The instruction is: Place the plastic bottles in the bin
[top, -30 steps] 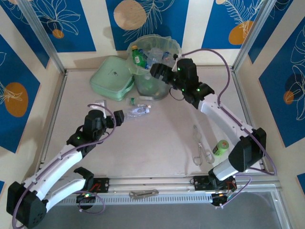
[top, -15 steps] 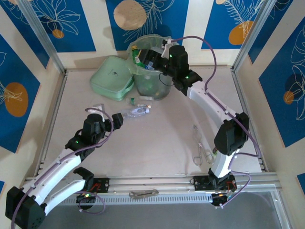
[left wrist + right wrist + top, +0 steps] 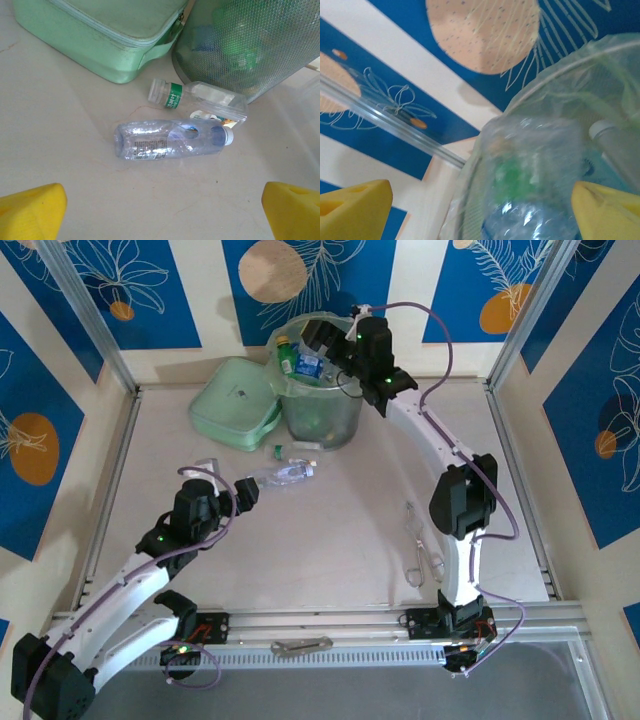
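Clear bottle (image 3: pixel 170 140) lies ahead of wide-open left gripper (image 3: pixel 246 490); right gripper (image 3: pixel 312 340) open over bin (image 3: pixel 322 425).

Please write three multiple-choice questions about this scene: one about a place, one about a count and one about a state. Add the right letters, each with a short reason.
1. Where does the pale-green zipped case lie?
A. On the table, beside the bin, on its left in the top view
B. Inside the bin
C. On top of the bin

2. How many bottles lie on the table in front of the bin?
A. One
B. Two
C. Five

3. In what state is the left tool?
A. Shut on a bottle
B. Open, holding nothing
C. Shut on the zipped case

Answers:
1 A: the zipped case lies flat next to the bin's wall.
2 B: the left wrist view shows a clear bottle and, behind it, a green-labelled bottle.
3 B: its yellow fingers stand wide apart, with the clear bottle ahead of them and untouched.
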